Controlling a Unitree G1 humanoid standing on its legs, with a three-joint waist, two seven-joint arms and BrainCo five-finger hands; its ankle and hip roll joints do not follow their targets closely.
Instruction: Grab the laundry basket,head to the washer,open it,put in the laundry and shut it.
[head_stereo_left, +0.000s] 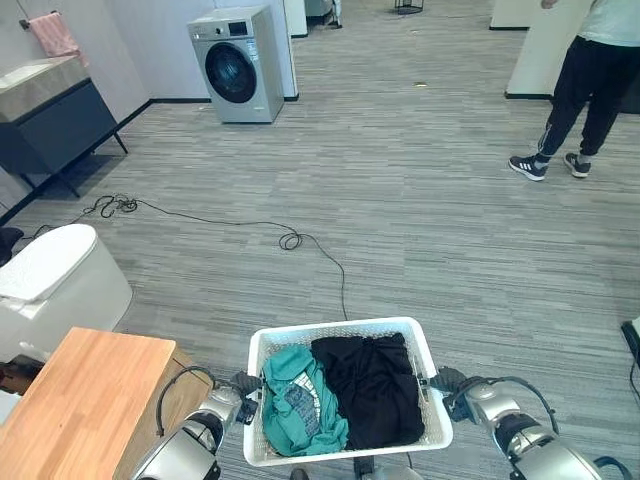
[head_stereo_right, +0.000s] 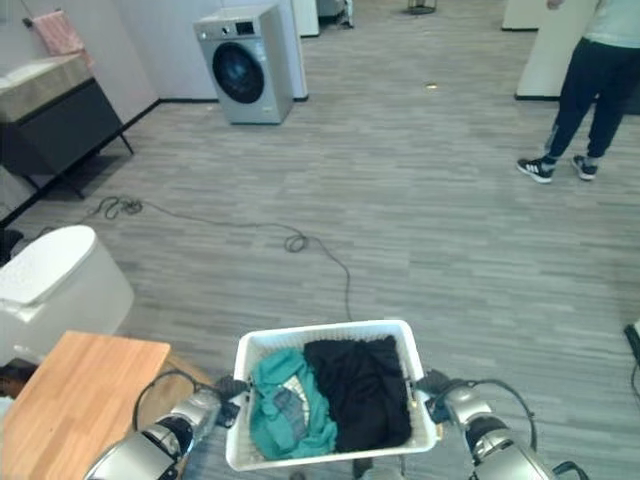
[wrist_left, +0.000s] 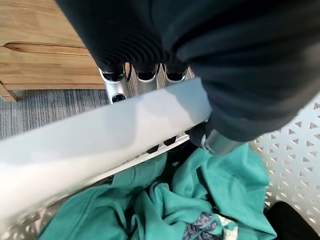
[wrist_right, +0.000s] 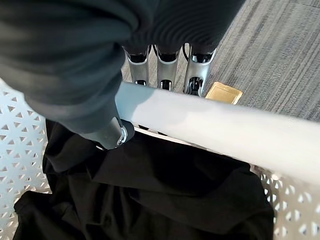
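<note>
- Laundry basket, white perforated plastic and rectangular (head_stereo_left: 347, 330), is held up between the two hands, off the grey plank floor (head_stereo_left: 420, 200).
- Left hand (head_stereo_left: 243, 386) clamps the basket's left rim: in the left wrist view its silver fingers (wrist_left: 116, 86) curl over the outside of the rim and its thumb (wrist_left: 212, 142) presses from inside.
- Right hand (head_stereo_left: 449, 383) grips the opposite rim the same way; in the right wrist view the fingers (wrist_right: 165, 70) wrap the outer edge and the thumb (wrist_right: 111, 135) hooks inside.
- Just inside the left hand's thumb lies a crumpled teal garment (head_stereo_left: 295, 400); just inside the right hand's thumb lies a black garment (head_stereo_left: 372, 388), the two touching at the basket's middle.
- Beside the left arm, on its outer side, stands a light wooden table top (head_stereo_left: 85, 400).
- Far ahead of the left hand, a silver front-loading washing machine with a dark round door (head_stereo_left: 236, 64) stands against the wall, its door shut.
- A black cable (head_stereo_left: 290, 240) trails across the floor between the basket and the washer.
- Well ahead of the right hand stands a person in dark trousers and sneakers (head_stereo_left: 580, 95).
- Ahead of and outward from the left hand sit a white toilet (head_stereo_left: 55, 280) and a dark vanity cabinet (head_stereo_left: 55, 120).
</note>
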